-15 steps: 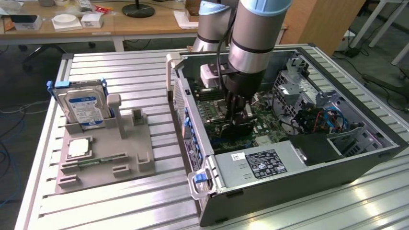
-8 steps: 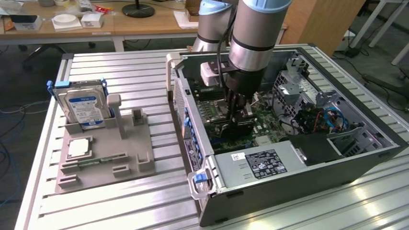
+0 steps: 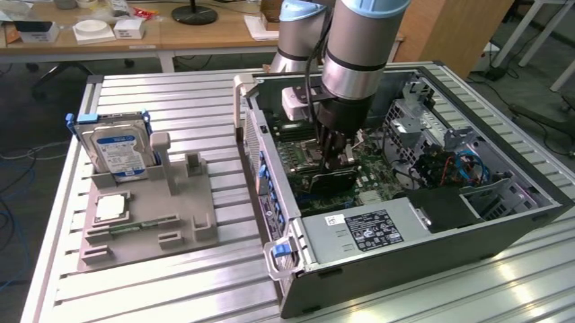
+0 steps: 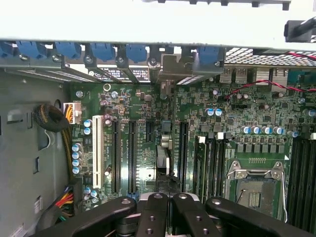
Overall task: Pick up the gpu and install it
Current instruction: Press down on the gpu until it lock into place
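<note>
The gpu (image 3: 329, 179) sits edge-on inside the open computer case (image 3: 503, 222), directly below the gripper (image 3: 333, 159), its dark body low over the motherboard (image 3: 310, 195) in the exterior view. In the wrist view the card (image 4: 163, 160) is a thin vertical strip running from the fingers (image 4: 153, 215) away toward the silver bracket (image 4: 169, 69) at the case's slotted rear wall; its long axis lies along the expansion slots (image 4: 132, 155) beside it. The fingers are drawn together on the card's near edge, clamped on it (whether the board's lower edge is already in a slot I cannot tell). Well apart on the exterior view's left, a grey holder (image 3: 148, 215) on the table (image 3: 180, 289) carries the hard drive (image 3: 115, 149) standing upright.
</note>
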